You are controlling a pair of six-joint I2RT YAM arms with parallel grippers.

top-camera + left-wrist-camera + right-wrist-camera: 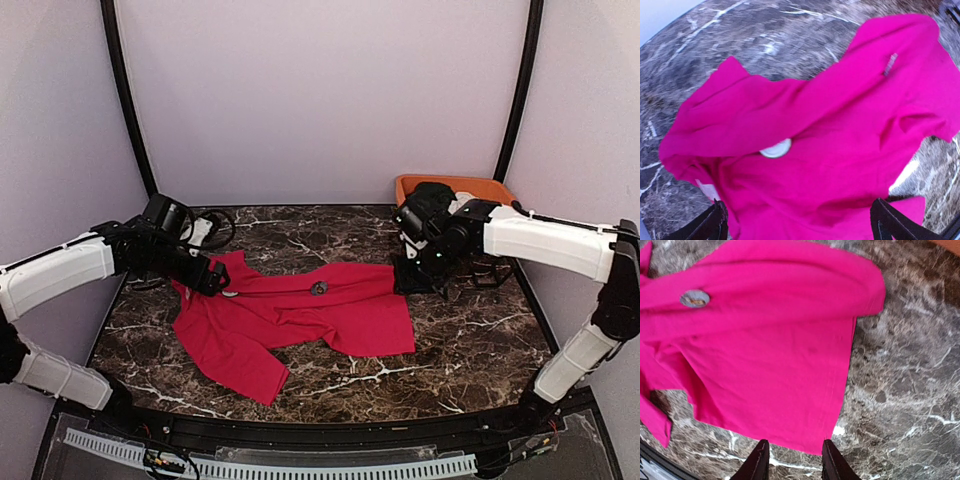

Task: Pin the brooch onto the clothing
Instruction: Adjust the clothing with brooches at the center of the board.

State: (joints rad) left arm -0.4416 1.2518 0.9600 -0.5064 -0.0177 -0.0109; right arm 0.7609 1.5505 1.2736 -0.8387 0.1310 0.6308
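Observation:
The red T-shirt (300, 320) lies crumpled in the middle of the marble table. The round grey brooch (318, 288) sits on its upper middle; it also shows in the right wrist view (694, 298) and edge-on in the left wrist view (890, 64). A small white disc (775, 148) peeks from under a fold near the shirt's left end. My left gripper (213, 279) hovers over that end, wide open and empty (802, 227). My right gripper (409, 276) is at the shirt's right edge, open and empty (796, 462), well above the cloth.
An orange bin (480, 184) stands at the back right with a dark garment (432, 196) and a white garment (462, 201) in it. Black cables (208, 226) loop from my left arm. Purple walls enclose the table.

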